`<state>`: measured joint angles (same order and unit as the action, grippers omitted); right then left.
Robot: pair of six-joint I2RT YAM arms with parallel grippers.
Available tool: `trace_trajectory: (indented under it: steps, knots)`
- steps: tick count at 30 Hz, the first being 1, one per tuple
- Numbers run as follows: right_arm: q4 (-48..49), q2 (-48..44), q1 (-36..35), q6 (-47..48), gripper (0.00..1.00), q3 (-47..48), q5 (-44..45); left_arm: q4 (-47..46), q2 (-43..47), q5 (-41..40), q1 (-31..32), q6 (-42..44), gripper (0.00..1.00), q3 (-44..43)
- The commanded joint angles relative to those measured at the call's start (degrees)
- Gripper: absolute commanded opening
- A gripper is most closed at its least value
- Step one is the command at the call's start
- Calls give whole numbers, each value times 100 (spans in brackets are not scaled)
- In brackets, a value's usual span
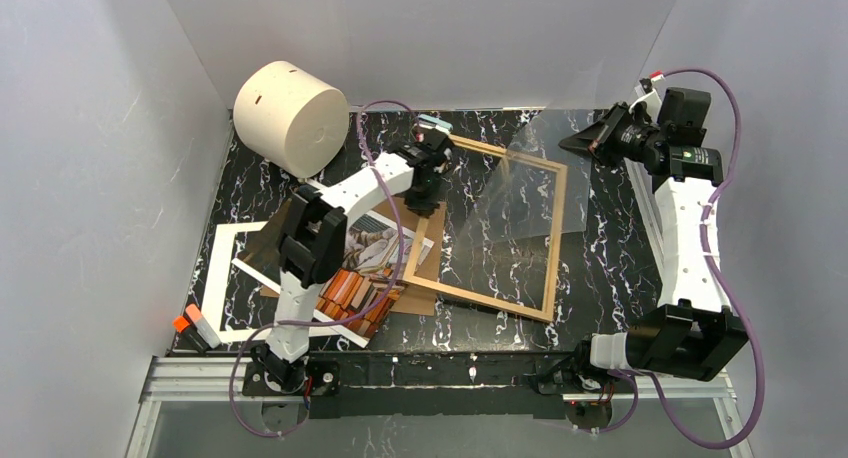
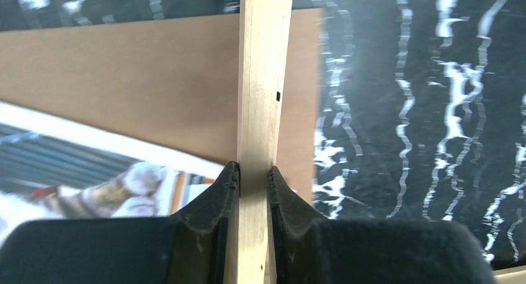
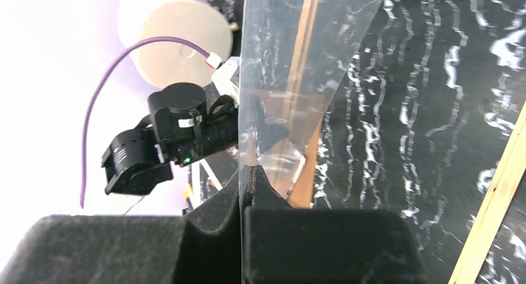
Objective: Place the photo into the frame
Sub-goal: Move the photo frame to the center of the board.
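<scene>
the frame (image 1: pixel 482 299), 4 thin rails of pale bare wood, lies in the middle of the black, white-veined marble bench (image 1: pixel 610 248). the left hand (image 2: pixel 253 172) is all but closed, its 2 dark pads pinching the frame's left rail, whose grain and 1 small dark slot show in the left wrist view. the right hand (image 3: pixel 248 172) is closed tight on the edge of a clear sheet (image 1: pixel 575 193), glossy and stiff, raised at a tilt over the frame's right side; its outline is faint against the marble. the photo (image 1: pixel 372 248), a print of a grey-and-white cat over orange books, lies left of the frame on a matte brown board (image 2: pixel 155 85), largely hidden under the left arm (image 1: pixel 345 193). a white mat (image 1: pixel 216 278) pokes out from under them. a cream cylinder (image 1: pixel 292 118) sits at the far left corner.
</scene>
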<state>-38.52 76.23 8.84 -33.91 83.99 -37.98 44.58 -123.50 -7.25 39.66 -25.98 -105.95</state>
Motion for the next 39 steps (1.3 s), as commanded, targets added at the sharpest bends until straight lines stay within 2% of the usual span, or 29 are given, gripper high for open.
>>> trace_trajectory:
  steps: [1, 7, 15, 20, 22, 24, 27, 31, 39]
  knots:
    - [1122, -19, -317, -774, 1, -62, -720, -130, 977, -130, -335, -100, 0, 554]
    - [1526, 283, -1428, -873, 1, -192, -293, -341, 1362, -73, -630, -41, 0, 1332]
    - [2469, 481, -2100, -781, 1, -761, -320, -999, 1580, 438, -949, -200, 1, 2623]
    - [2523, 650, -2346, -731, 1, -771, -202, -1057, 1649, 658, -1139, -232, 23, 2720]
    - [2497, 666, -2356, -868, 1, -851, -49, -1013, 1729, 718, -1241, -242, 36, 2693]
    - [2581, 657, -2372, -1015, 1, -1004, 34, -967, 1832, 724, -1340, -258, 46, 2679]
    - [2716, 652, -2472, -1212, 1, -1097, 65, -887, 1998, 928, -1512, -268, 54, 2681]
    - [2828, 661, -2662, -1386, 1, -1110, 85, -891, 2127, 1107, -1734, -268, 54, 2671]
    - [2953, 779, -2884, -1322, 1, -1238, 258, -1209, 1834, 1736, -1945, -391, 44, 2771]
